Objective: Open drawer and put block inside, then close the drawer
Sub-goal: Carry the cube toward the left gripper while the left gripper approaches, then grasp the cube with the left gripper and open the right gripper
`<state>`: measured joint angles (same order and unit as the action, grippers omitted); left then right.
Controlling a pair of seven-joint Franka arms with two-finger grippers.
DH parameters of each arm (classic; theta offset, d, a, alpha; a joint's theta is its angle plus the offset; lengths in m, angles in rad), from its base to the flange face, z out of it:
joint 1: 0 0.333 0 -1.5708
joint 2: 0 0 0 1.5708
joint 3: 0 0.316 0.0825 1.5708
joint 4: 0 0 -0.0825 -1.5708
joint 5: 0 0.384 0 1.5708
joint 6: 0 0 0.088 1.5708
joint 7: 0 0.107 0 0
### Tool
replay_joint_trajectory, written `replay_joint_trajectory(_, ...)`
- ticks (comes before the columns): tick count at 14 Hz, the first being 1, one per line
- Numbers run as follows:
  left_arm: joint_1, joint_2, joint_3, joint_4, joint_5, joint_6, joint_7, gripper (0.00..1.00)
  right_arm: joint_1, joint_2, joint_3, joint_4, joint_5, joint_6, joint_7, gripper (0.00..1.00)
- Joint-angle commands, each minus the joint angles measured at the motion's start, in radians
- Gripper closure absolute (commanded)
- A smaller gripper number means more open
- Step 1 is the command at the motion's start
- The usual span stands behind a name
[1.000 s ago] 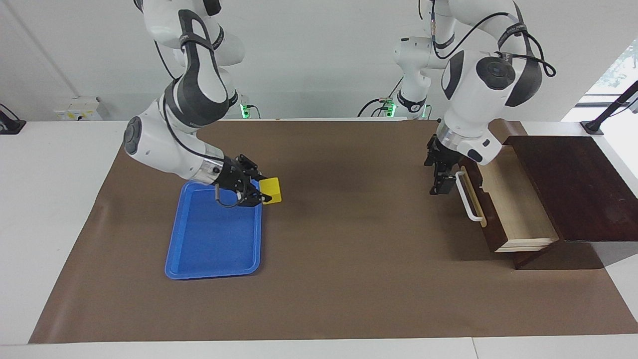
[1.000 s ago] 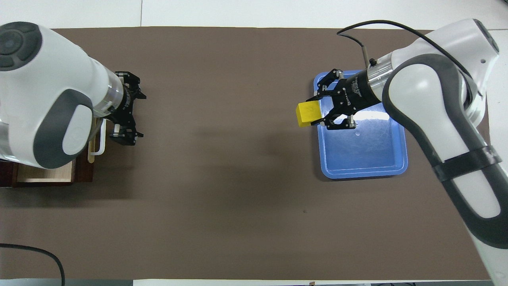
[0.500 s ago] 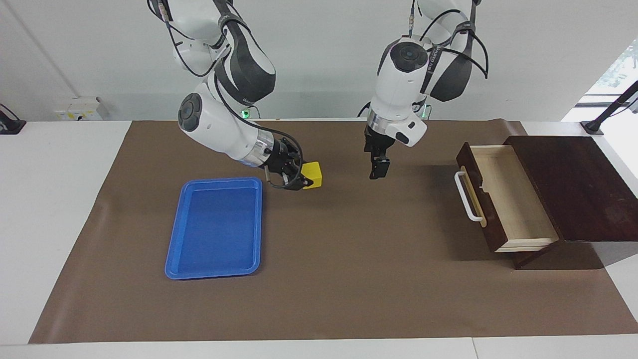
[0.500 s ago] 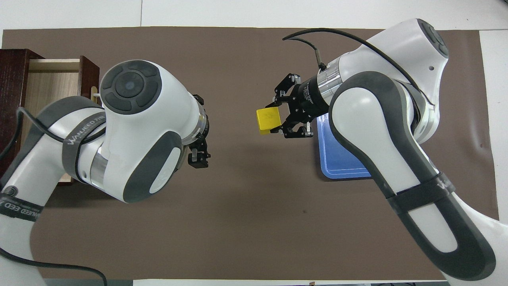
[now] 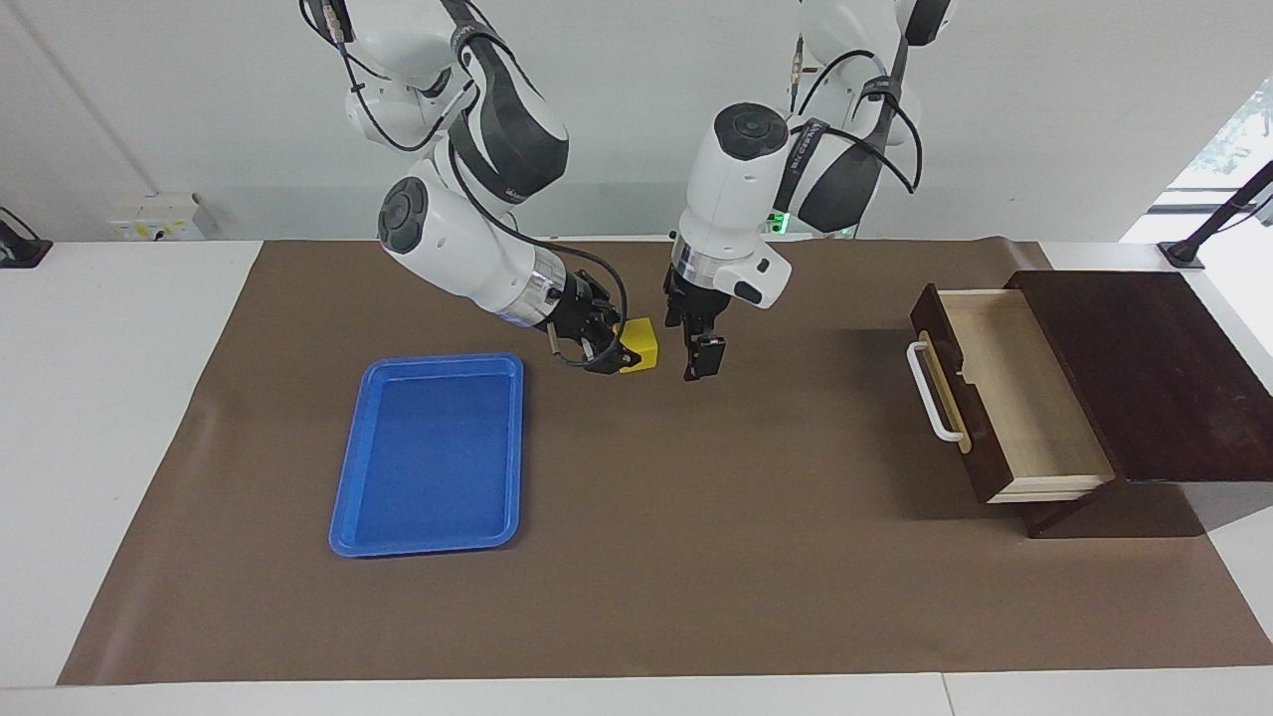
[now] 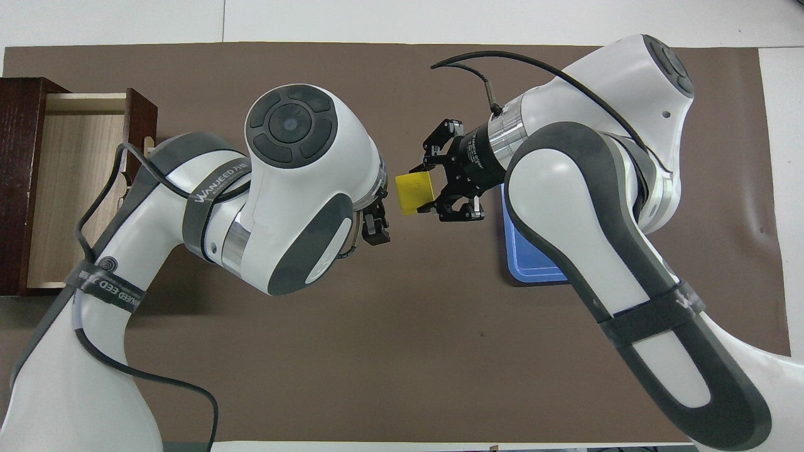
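While the yellow block [image 5: 637, 345] is held aloft over mid-mat by the right gripper [image 5: 615, 355], the fully parted left gripper [image 5: 702, 356], at its 3 o'clock, should be centred around it before release, the open drawer [image 5: 1014, 393] lying well apart.

A grey band around the left arm [image 6: 213, 194], seen in the overhead view, is carrying white capital letters that appear to read "WANJEED"; the same band is wrapping out of sight, so any further letters are not showing. A second grey band lower on that arm [image 6: 107, 285] is bearing a white spiral logo followed by letters that look like "EED", partly cut off by the curve of the arm. A grey band on the right arm [image 6: 684, 298] is showing only a small white mark, too small to read. In the facing view, the bands on both arms are showing lettering that cannot be made out.
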<state>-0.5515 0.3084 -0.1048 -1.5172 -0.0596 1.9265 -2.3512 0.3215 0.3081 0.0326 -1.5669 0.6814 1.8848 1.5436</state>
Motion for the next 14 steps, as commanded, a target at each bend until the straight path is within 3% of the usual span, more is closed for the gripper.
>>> replay_joint_trajectory(1, -0.047, 0.018, 0.019, 0.040, 0.001, 0.002, -0.049, 0.00, 0.001, -0.011, 0.003, -0.001, 0.000, 0.011, 0.012, 1.00)
replay_joint_trajectory(9, -0.090, 0.015, 0.019, 0.031, 0.006, 0.034, -0.077, 0.02, 0.002, -0.011, 0.009, -0.001, 0.001, 0.028, 0.016, 1.00)
replay_joint_trajectory(10, -0.090, 0.014, 0.019, 0.031, 0.007, 0.029, -0.079, 0.23, 0.002, -0.011, 0.009, -0.001, 0.001, 0.028, 0.016, 1.00)
replay_joint_trajectory(11, -0.090, 0.014, 0.019, 0.026, 0.007, 0.037, -0.079, 0.62, 0.002, -0.011, 0.009, 0.001, 0.001, 0.027, 0.016, 1.00)
replay_joint_trajectory(12, -0.087, 0.014, 0.020, 0.023, 0.007, 0.039, -0.079, 0.90, 0.001, -0.011, 0.009, 0.001, 0.001, 0.027, 0.016, 1.00)
replay_joint_trajectory(13, -0.087, 0.014, 0.020, 0.023, 0.007, 0.034, -0.077, 1.00, 0.001, -0.011, 0.009, 0.001, 0.001, 0.027, 0.016, 1.00)
replay_joint_trajectory(14, -0.085, 0.012, 0.020, 0.022, 0.010, 0.035, -0.077, 1.00, 0.001, -0.011, 0.009, 0.001, 0.001, 0.025, 0.016, 1.00)
